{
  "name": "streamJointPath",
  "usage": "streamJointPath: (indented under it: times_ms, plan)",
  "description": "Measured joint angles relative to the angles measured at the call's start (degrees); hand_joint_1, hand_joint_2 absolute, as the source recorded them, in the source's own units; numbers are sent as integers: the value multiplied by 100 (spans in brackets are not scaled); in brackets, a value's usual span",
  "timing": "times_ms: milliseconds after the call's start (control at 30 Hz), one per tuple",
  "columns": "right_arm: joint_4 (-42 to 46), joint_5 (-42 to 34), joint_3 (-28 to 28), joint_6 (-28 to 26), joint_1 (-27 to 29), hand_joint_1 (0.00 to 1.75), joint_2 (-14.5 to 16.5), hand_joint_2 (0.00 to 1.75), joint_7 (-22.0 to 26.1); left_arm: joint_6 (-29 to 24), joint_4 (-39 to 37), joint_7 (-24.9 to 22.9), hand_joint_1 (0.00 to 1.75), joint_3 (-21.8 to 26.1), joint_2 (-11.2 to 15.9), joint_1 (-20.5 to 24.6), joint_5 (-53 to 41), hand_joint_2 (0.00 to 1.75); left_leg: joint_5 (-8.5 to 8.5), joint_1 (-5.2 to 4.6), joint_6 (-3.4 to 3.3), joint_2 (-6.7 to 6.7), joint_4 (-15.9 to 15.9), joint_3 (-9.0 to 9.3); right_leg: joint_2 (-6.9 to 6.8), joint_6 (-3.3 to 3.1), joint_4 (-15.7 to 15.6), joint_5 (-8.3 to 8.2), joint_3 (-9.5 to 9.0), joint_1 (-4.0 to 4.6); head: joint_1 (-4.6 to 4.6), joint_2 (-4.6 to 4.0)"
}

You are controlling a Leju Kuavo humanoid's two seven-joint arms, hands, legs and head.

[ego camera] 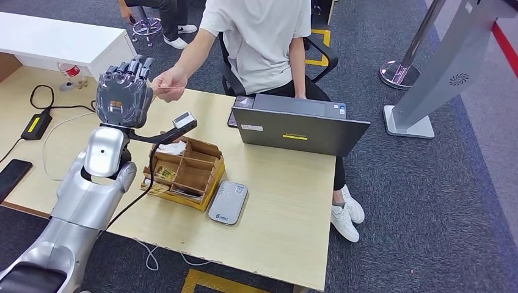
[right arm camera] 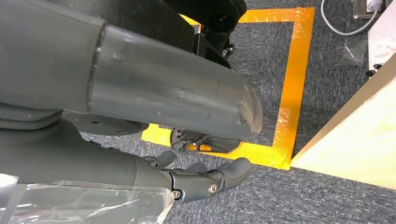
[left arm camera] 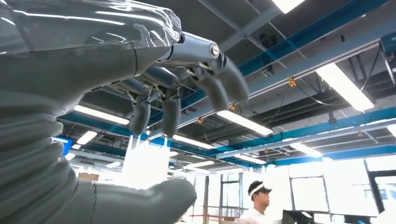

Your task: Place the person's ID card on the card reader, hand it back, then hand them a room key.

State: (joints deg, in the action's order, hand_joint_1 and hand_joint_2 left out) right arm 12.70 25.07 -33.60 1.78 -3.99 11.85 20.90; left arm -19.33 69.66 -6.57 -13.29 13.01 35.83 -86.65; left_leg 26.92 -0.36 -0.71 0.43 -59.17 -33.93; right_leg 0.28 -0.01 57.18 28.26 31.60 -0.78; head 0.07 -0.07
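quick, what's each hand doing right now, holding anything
Left hand: open, raised toward the person's hand, holding nothing; the person holds the card.
Right hand: hanging over the floor, fingers loosely apart, holding nothing.

open laptop [ego camera: 299, 125] and wooden organizer box [ego camera: 185, 174] on table [ego camera: 287, 213]

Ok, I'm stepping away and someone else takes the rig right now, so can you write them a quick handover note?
Left hand: raised above the table, fingers apart, holding nothing.
Right hand: hanging low beside the table over the carpet, holding nothing.
ID card: in the person's hand, held out right next to the left hand, not yet taken.
Card reader: flat on the table, nothing on it, just beside the wooden organiser box.
Done: nothing yet.
Left: take the card, lay it on the reader, hand it back, then hand over a room key. I cannot pick out the key here.
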Motion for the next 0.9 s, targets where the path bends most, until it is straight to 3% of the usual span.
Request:
streamJointPath:
  times_ms: [233,500,600,700,900]
  plan:
    - [0,-70,-77,-54,7,0,1,0,8,-140,618,525,0,207,-310,-517,98,175,1,-2,-1,2,0,1,2,0,-1,0,0,-1,0,0]
    - [-2,-326,-355,-63,105,0,2,0,174,-32,2319,1044,0,-133,-599,-2223,132,175,18,-4,-6,17,1,0,16,5,-9,8,5,-4,11,0]
    - [-2,-380,-489,-46,142,0,1,0,233,192,2650,1064,0,-388,-554,-2854,103,175,23,-4,-5,18,2,1,17,5,-10,10,5,-3,8,0]
    - [6,-370,-592,78,170,0,-33,0,204,739,2696,1024,0,-503,-422,-3293,285,175,23,-3,-5,17,2,1,16,5,-10,11,5,-2,7,0]
    - [35,-242,-715,179,208,0,-132,0,113,1502,2282,809,0,-496,-54,-3534,720,175,19,1,-3,13,4,1,7,3,-8,10,2,1,6,0]
